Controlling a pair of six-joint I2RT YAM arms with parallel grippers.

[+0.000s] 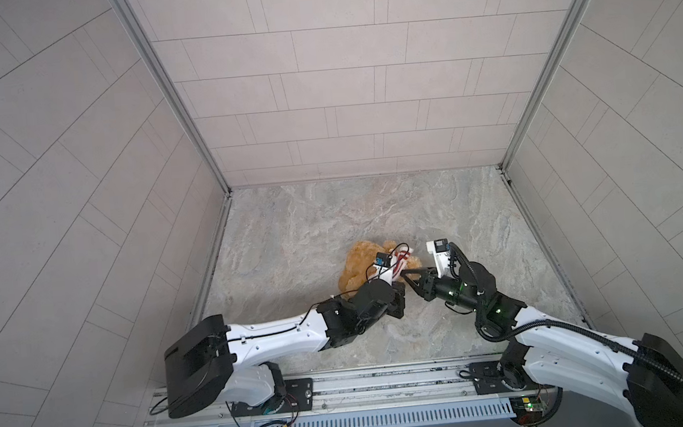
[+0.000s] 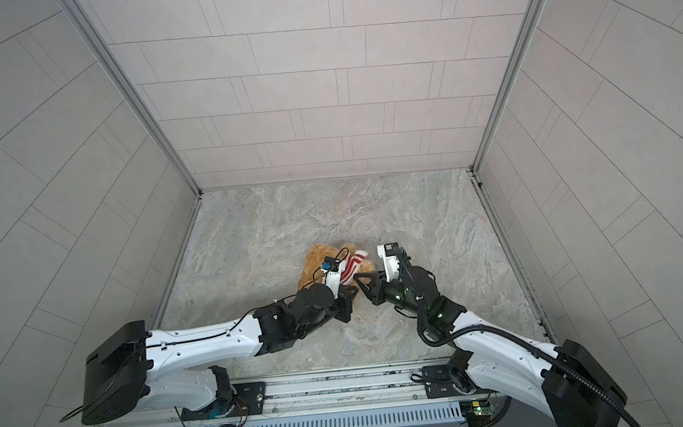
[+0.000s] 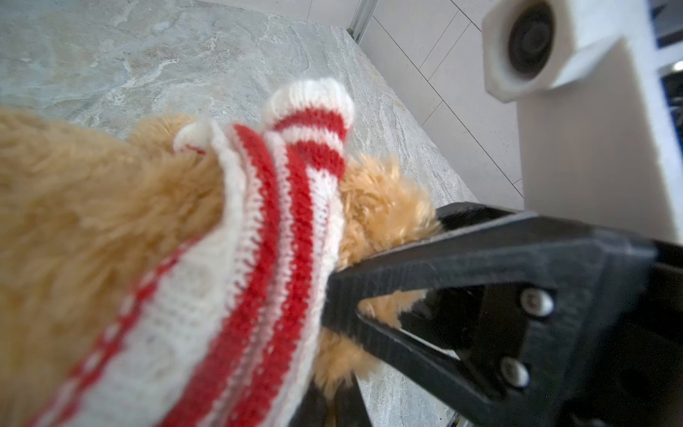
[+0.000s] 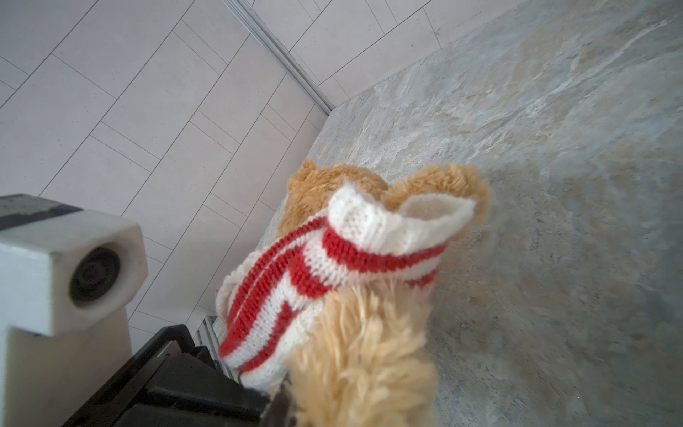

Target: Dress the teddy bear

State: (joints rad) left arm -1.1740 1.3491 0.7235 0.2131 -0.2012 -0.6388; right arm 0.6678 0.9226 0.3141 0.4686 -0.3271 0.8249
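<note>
Starting at the left jaws: we've got them pinched on the striped sweater (image 3: 258,258); right jaws straddle a furry limb, grip unclear. The teddy bear (image 1: 354,263) lies on the surface (image 1: 331,215), sweater bunched round it, sleeve empty. Most dressing's left, we reckon.

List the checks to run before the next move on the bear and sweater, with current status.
1. Left gripper shut on the sweater: ok, the knit runs stretched into it.
2. Right gripper grip on the teddy bear limb: cannot tell; its fingers flank the fur, but closure is unclear.
3. Right fingertip free of the knit: cannot tell; it abuts the sweater edge.
4. Paw through the sleeve cuff: not ok, the cuff gapes empty.
5. Sweater spread over the body: not ok, it is bunched into a narrow band.
6. Clearance between the grippers: not ok, they are nearly touching in both top views.
</note>
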